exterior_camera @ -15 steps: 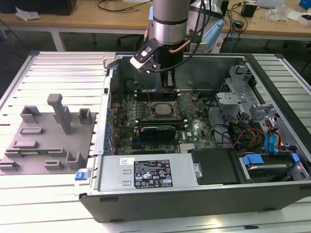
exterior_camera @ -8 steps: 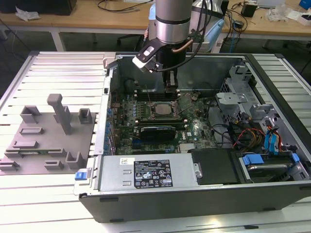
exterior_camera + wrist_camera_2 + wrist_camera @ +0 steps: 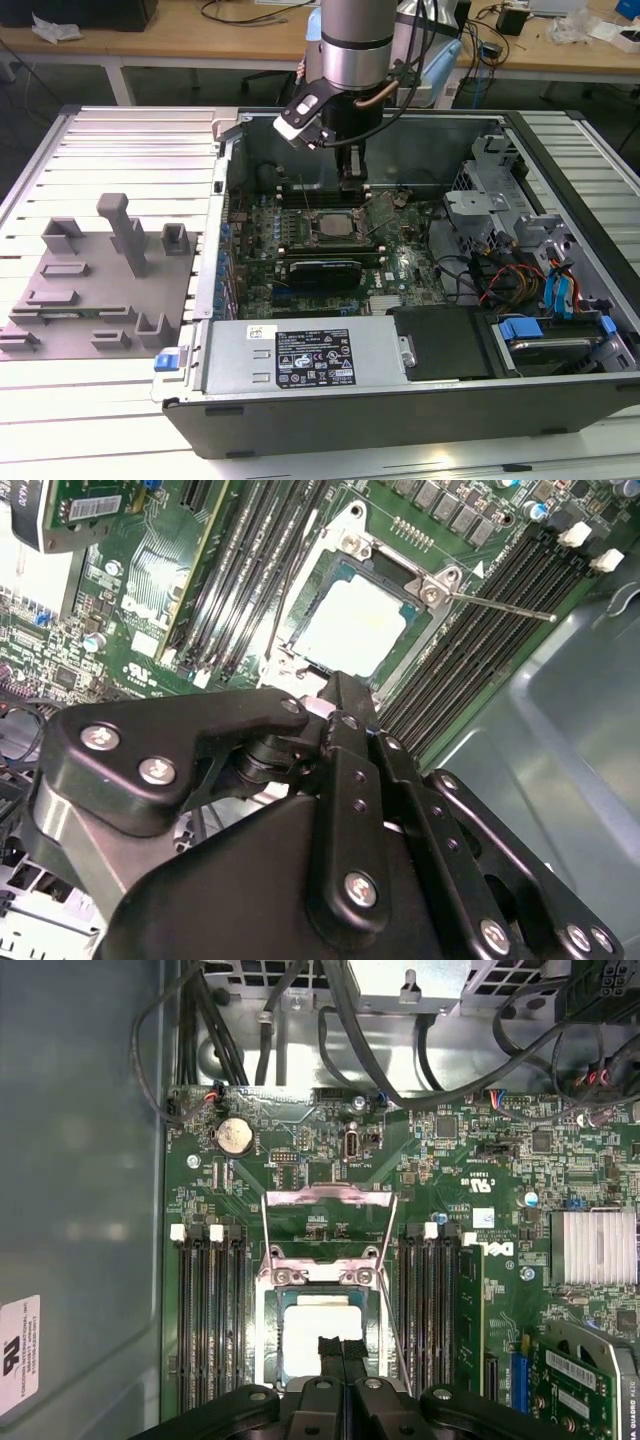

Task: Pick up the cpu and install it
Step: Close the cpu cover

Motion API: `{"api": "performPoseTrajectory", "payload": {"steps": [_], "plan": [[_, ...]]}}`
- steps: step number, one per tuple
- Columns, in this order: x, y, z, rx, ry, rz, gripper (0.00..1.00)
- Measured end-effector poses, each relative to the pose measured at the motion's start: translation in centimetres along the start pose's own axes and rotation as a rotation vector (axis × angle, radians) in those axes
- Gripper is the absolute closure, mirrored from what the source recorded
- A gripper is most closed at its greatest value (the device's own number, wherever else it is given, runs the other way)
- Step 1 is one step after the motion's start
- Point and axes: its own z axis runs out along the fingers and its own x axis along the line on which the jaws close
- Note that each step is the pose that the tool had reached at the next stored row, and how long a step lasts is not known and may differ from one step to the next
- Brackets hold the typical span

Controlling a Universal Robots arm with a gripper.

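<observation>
Inside the open socket frame (image 3: pixel 320 1275) the cpu (image 3: pixel 303 1328) lies flat, and the gripper (image 3: pixel 340 1346) hangs close over that frame, its fingers closed together and empty.

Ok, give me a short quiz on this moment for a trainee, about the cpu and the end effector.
1. True or false: the cpu lies flat inside the socket on the motherboard.
2. The end effector hangs above: A) the power supply box, B) the cpu socket, C) the grey fixture plate outside the case.
3. Fill in: the socket's hinged load plate stands ___ (open or closed).
Key: 1 true; 2 B; 3 open.
</observation>
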Motion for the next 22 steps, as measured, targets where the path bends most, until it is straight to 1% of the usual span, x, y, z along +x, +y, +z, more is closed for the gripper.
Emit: {"api": "performPoseTrajectory", "payload": {"steps": [5,14,15,20,22], "plan": [[0.0,0.5,0.03,-0.0001,0.0001,0.0,0.89],[0.0,1.19,0.07,0.0,0.0001,0.0,0.89],[0.0,1.4,0.08,0.0,0.0001,0.0,0.89],[0.0,1.91,0.11,-0.0001,0.0002,0.0,0.89],[0.0,2.33,0.13,0.0,0.0001,0.0,0.89]]}}
